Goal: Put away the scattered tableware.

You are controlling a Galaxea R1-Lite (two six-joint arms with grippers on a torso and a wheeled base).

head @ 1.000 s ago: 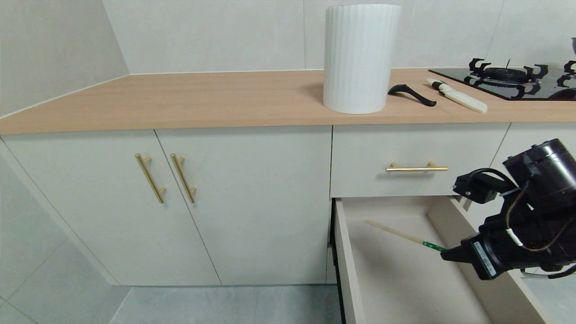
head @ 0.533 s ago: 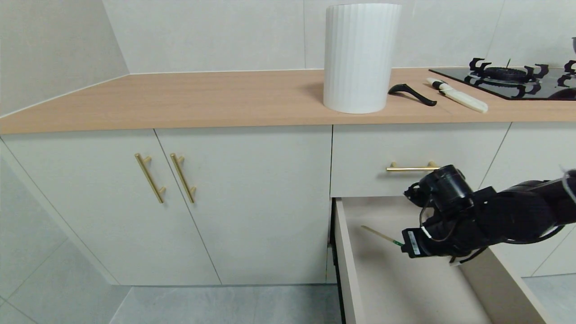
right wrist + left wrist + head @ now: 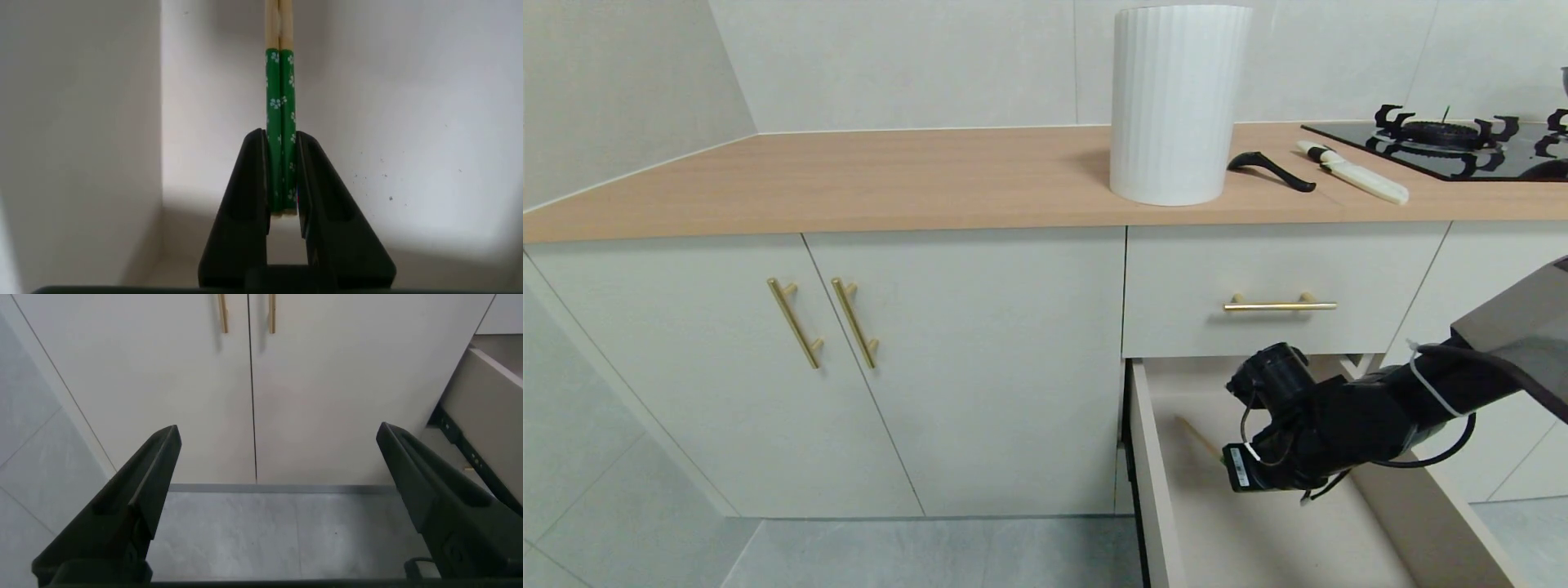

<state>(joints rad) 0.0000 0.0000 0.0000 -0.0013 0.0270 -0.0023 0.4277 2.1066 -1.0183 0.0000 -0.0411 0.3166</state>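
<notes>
- Chopsticks [image 3: 279, 106], a pair with green flower-printed upper ends, stood side by side between the fingers of the right gripper [image 3: 281, 145], which was clamped on them.
- From the head view, their pale tips [image 3: 1197, 435] poked out ahead of that gripper [image 3: 1232, 467], inside the open lower drawer [image 3: 1147, 457] and near its left wall; the green print was hidden there behind the gripper.
- Left gripper [image 3: 278, 449] hung with its fingers wide apart, holding nothing, before the cupboard doors [image 3: 245, 376] with brass handles, a corner of the drawer [image 3: 490, 400] to one side.
- On the wooden countertop [image 3: 890, 175] above stood a white ribbed canister [image 3: 1176, 106], then a black-handled utensil [image 3: 1270, 170], a white knife [image 3: 1352, 173] and a gas hob [image 3: 1445, 143].
</notes>
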